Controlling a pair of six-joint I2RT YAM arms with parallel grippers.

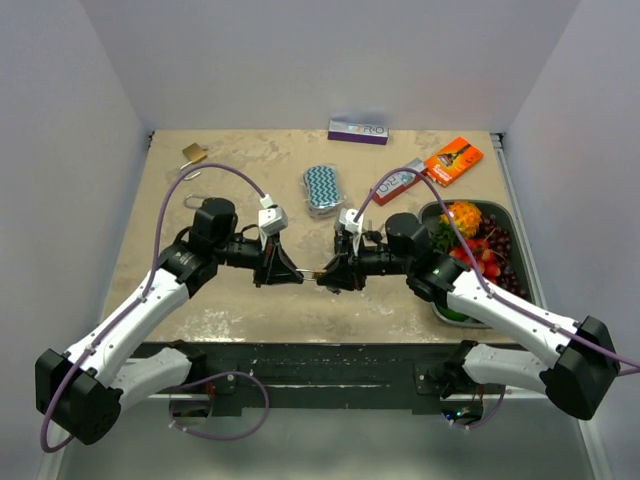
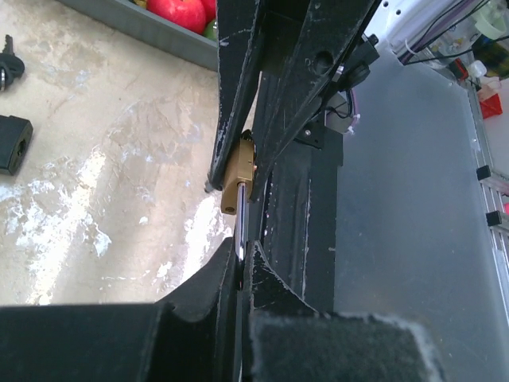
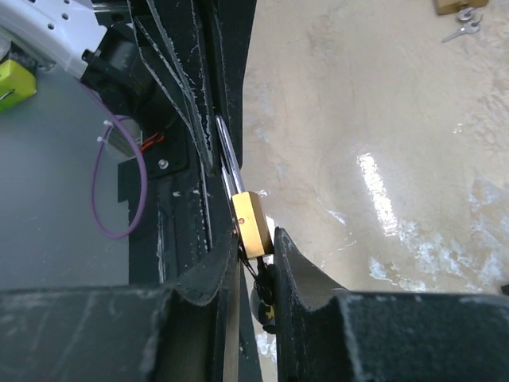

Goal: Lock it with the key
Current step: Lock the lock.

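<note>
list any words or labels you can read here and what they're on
purple box: print too blurred to read
orange packet: print too small to read
red and white packet: lettering blurred, unreadable
padlock and key: no text visible

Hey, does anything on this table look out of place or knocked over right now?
Nothing stands out. The brass padlock is pinched off the table between the left gripper and right gripper; a second padlock sits at the far left corner, and the fruit is inside its tray.
</note>
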